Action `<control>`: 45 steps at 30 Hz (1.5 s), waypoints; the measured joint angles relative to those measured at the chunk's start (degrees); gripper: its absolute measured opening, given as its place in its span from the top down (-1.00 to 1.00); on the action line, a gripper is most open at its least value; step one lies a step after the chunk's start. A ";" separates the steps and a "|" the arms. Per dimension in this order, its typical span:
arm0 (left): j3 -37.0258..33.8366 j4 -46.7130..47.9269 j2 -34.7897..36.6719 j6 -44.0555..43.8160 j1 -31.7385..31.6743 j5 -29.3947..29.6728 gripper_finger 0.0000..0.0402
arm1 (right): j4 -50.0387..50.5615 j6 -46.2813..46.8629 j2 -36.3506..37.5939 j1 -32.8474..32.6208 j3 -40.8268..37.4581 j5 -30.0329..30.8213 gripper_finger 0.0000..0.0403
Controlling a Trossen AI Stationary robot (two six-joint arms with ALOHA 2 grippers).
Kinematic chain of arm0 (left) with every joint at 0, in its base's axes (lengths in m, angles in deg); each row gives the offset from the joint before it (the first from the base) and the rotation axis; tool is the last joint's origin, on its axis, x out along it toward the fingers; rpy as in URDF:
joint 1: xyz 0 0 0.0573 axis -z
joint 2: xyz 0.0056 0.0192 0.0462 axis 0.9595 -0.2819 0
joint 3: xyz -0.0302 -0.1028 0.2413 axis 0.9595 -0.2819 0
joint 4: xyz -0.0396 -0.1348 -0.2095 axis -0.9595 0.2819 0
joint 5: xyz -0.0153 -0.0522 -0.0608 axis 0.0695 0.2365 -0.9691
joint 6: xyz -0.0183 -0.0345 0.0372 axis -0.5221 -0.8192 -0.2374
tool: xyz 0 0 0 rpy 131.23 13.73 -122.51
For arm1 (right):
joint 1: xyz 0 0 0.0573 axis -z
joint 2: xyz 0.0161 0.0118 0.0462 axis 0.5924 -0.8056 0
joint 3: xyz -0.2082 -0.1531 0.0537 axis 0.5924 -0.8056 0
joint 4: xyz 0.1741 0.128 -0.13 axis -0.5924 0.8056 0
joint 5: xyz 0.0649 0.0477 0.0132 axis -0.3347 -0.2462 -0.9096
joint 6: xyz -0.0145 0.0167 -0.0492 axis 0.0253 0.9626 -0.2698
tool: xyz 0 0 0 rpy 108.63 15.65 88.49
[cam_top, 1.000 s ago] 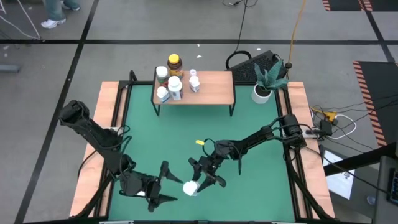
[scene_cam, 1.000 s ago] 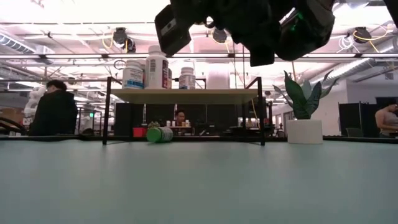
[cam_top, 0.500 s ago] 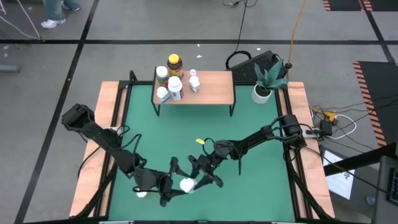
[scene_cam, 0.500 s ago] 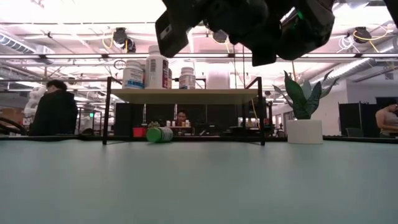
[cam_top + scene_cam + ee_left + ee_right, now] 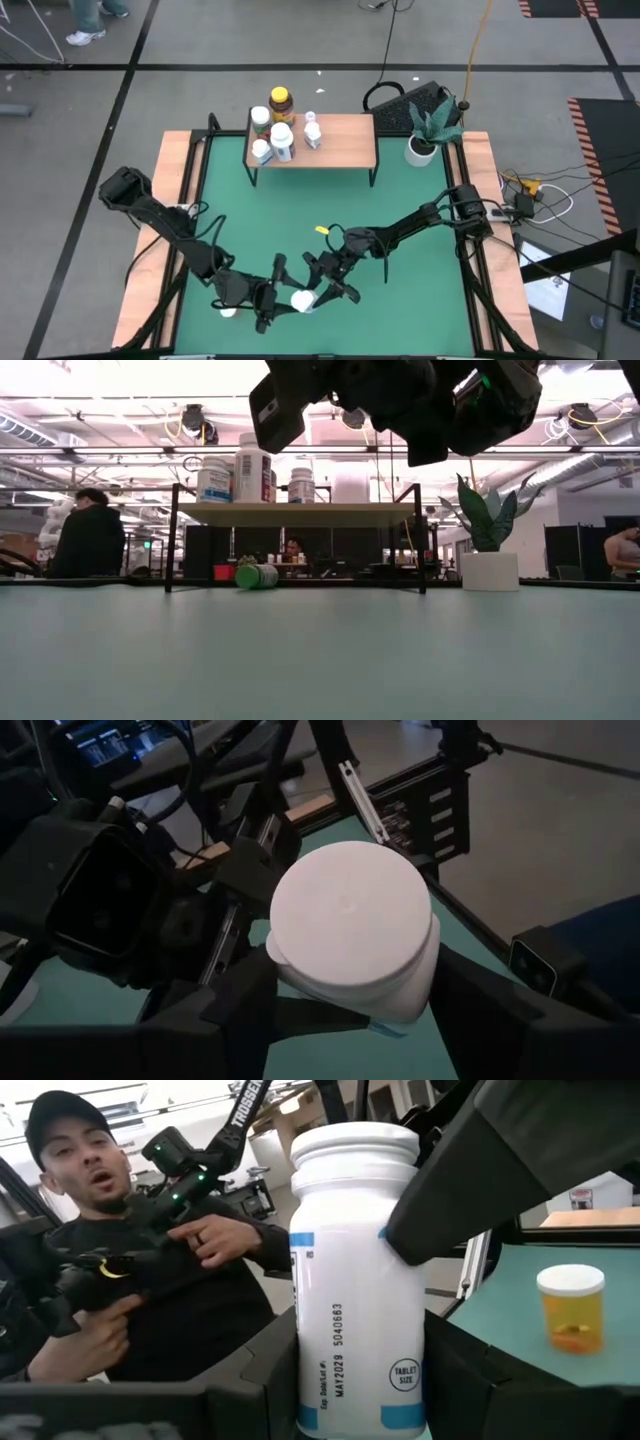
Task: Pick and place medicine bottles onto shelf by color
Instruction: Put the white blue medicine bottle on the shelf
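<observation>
Green matting (image 5: 400,190) covered the work table, with wooden boards along its sides and a grey office floor all around. At the far edge stood the shelf (image 5: 340,140), a low wood-topped table on thin black legs, with a cluster of medicine bottles on its left end: several white ones (image 5: 281,141) and an amber bottle (image 5: 282,100) at the far corner. In the low view a green bottle (image 5: 257,575) lay on its side on the mat under the shelf. A potted plant (image 5: 425,135) stood to the right of the shelf. Near the front edge the two arms met over one white bottle (image 5: 299,299). The right gripper (image 5: 360,1370) held it with a finger on either side of its labelled body, cap on; whether anything was inside could not be told. The left gripper (image 5: 350,1010) had its fingers close beside the same bottle just under the cap, but whether they pressed it could not be told. Another amber bottle with a pale lid (image 5: 571,1308) stood on the mat, holding something orange. Beyond the table a person in dark clothes (image 5: 150,1280) showed in the right wrist view.
</observation>
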 joint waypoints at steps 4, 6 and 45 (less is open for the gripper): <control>-0.02 0.44 0.00 -0.03 0.00 -0.58 -0.21 | 0.36 -0.59 0.00 0.00 0.00 0.42 0.25; -0.02 0.66 0.00 0.10 0.01 -0.80 -0.20 | 0.57 -2.19 0.00 -0.19 0.00 1.28 0.25; 0.00 17.07 0.48 -21.01 -3.51 20.28 -0.16 | 32.54 -9.43 16.13 -15.31 -0.04 79.18 -0.30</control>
